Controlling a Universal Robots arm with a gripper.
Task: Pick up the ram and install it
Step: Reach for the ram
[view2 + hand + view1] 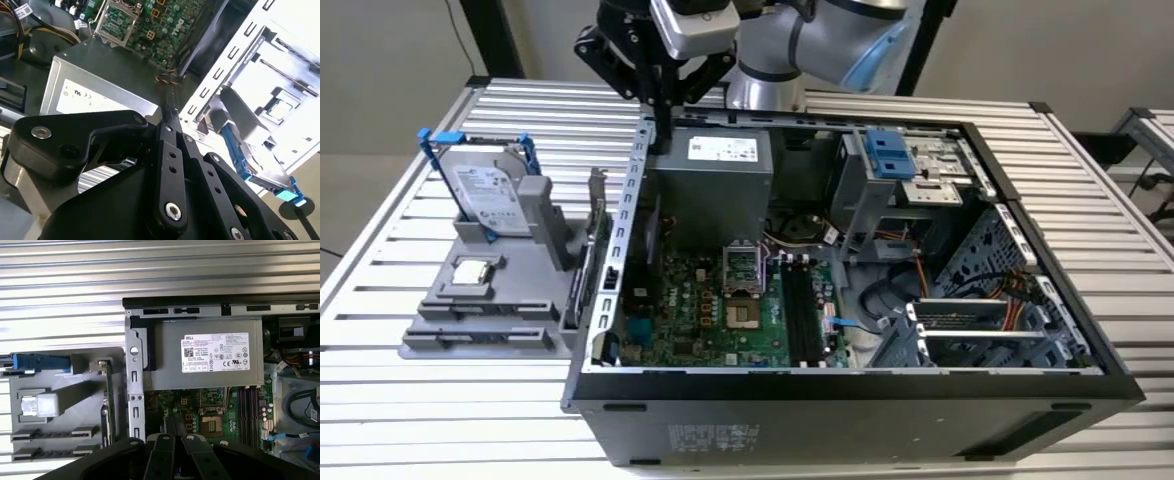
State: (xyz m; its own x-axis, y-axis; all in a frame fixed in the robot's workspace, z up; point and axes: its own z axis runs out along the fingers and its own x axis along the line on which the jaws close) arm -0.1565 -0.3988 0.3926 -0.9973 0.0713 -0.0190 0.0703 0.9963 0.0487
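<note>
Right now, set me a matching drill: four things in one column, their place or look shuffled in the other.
1 hard drive
2 power supply
3 motherboard
4 gripper

a green, on the case floor
b upright in the grey holder
c black, above the case
d silver box, white label

Pairs: 1-b, 2-d, 3-a, 4-c

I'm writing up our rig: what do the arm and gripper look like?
The arm is silver-grey with a light blue joint cap. The gripper is matte black, flat linkage bars tapering to slim fingers, pinned with silver screws.
</note>
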